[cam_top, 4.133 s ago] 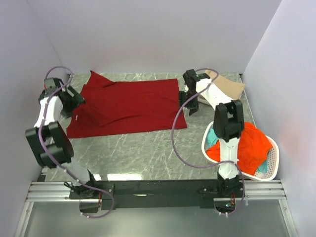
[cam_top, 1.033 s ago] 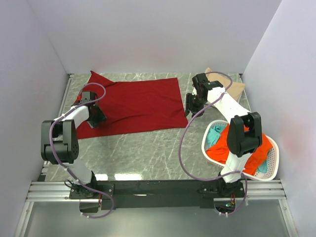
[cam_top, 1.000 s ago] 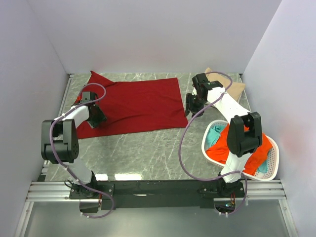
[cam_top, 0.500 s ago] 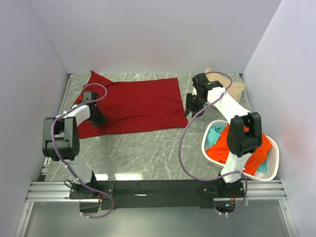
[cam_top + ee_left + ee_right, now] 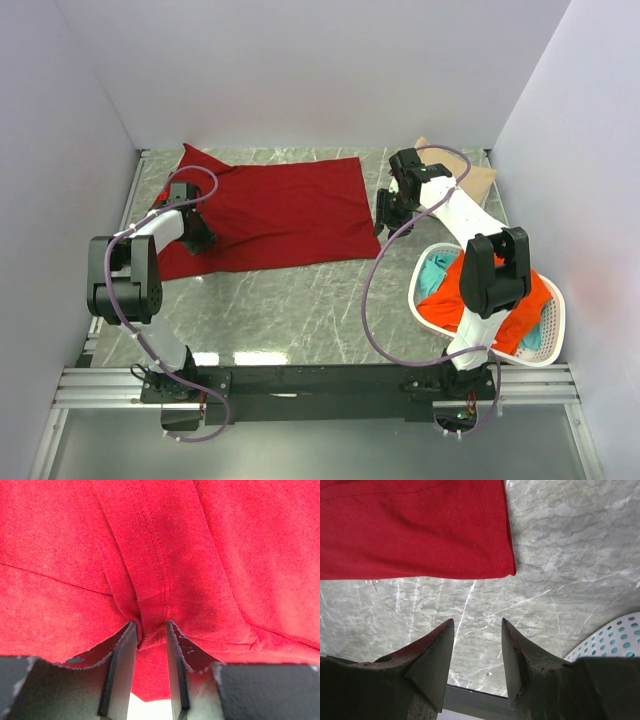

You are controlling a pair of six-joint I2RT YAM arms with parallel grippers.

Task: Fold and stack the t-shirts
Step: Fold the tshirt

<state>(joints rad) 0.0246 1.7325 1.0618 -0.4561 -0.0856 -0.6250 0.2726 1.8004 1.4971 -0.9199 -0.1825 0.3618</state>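
A dark red t-shirt (image 5: 270, 215) lies spread flat across the back of the marble table. My left gripper (image 5: 196, 238) sits low on its left edge. In the left wrist view that gripper (image 5: 150, 627) is part open over a bunched fold of the dark red t-shirt (image 5: 165, 555), along a stitched hem. My right gripper (image 5: 386, 214) hovers just off the shirt's right edge. It stands open (image 5: 477, 622) above bare table, with the shirt's corner (image 5: 505, 567) a little ahead of its tips. A folded tan t-shirt (image 5: 472, 176) lies at the back right.
A white oval laundry basket (image 5: 542, 350) stands at the right front, holding an orange-red t-shirt (image 5: 522, 300) and a teal one (image 5: 436, 272). Its perforated rim (image 5: 620, 640) shows beside my right fingers. White walls close in on the left, back and right.
My left gripper has moved down and across to the shirt's left edge and narrowed on it. The right arm has moved a little. The shirt lies as it did a second ago.
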